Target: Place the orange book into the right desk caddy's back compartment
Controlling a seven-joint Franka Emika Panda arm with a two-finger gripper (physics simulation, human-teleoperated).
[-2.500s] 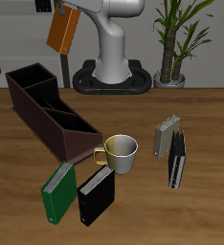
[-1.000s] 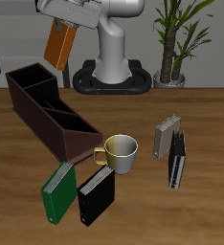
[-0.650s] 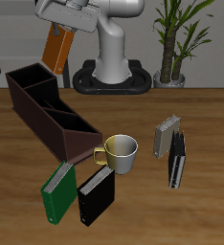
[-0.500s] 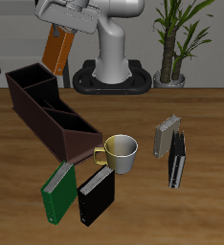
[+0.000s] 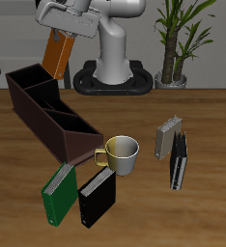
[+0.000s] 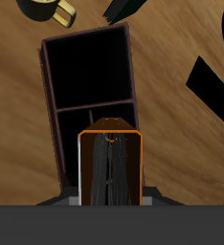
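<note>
The gripper (image 5: 65, 23) is closed on the orange book (image 5: 57, 53), up in the air above the right desk caddy's (image 5: 49, 116) back compartment (image 5: 28, 81). A mug (image 5: 119, 154) sits by the caddy's other end, with a green book (image 5: 57, 191) and black book (image 5: 96, 196) near the table's front edge.

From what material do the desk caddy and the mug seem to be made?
The right desk caddy looks like dark brown wood or plastic, matte: thin flat walls without shine, and no grain visible, so it stays open. The mug looks like glazed ceramic, cream outside with a yellowish left side and handle. Both are simulator renders.
</note>
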